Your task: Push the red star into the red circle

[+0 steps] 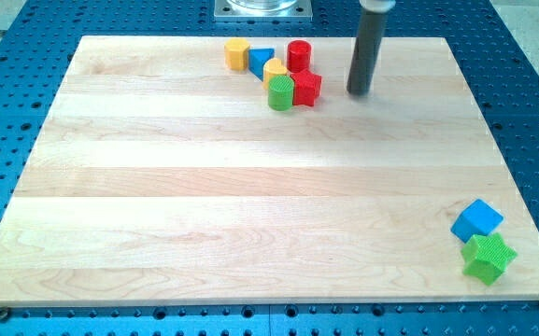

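The red star [306,88] lies near the view's top centre, touching the green block [280,92] on its left. The red circle [298,54], a short cylinder, stands just above the star, close to or touching it. A yellow block [275,70] sits between the green block and the red circle. A blue triangle [261,60] and a yellow hexagon-like block [237,54] lie further left. My tip [359,92] rests on the board to the right of the red star, a small gap away.
A blue cube [476,220] and a green star [489,257] lie touching near the view's bottom right corner. The wooden board [250,205] sits on a blue perforated table [531,93]. A metal base [263,8] stands at the view's top.
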